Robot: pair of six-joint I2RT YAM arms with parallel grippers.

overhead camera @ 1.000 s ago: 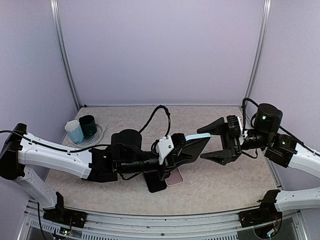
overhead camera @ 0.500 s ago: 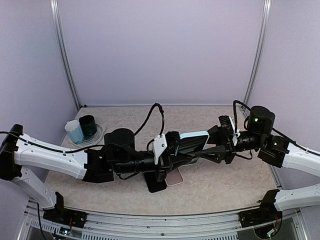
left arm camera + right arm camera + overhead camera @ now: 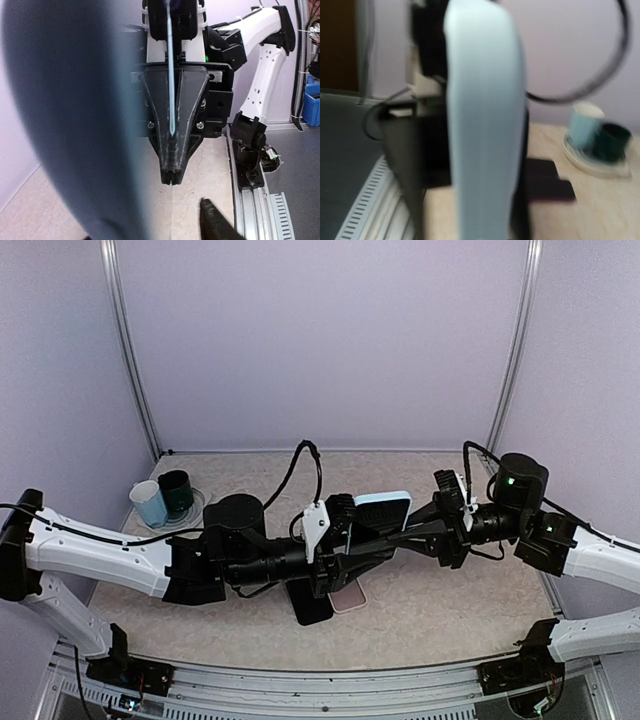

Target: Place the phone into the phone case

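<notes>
my left gripper reaches in from the left to the middle of the frame and is opening to let go of the light-blue phone case, held above the table. my right gripper reaches in from the right, fingers pinched on the same case. just below centre a black slab and a pinkish slab lie touching. at left a pale blue cup and a dark green cup share a plate.

Pale blue phone case, light blue cup, dark green cup, speckled beige table.
</notes>
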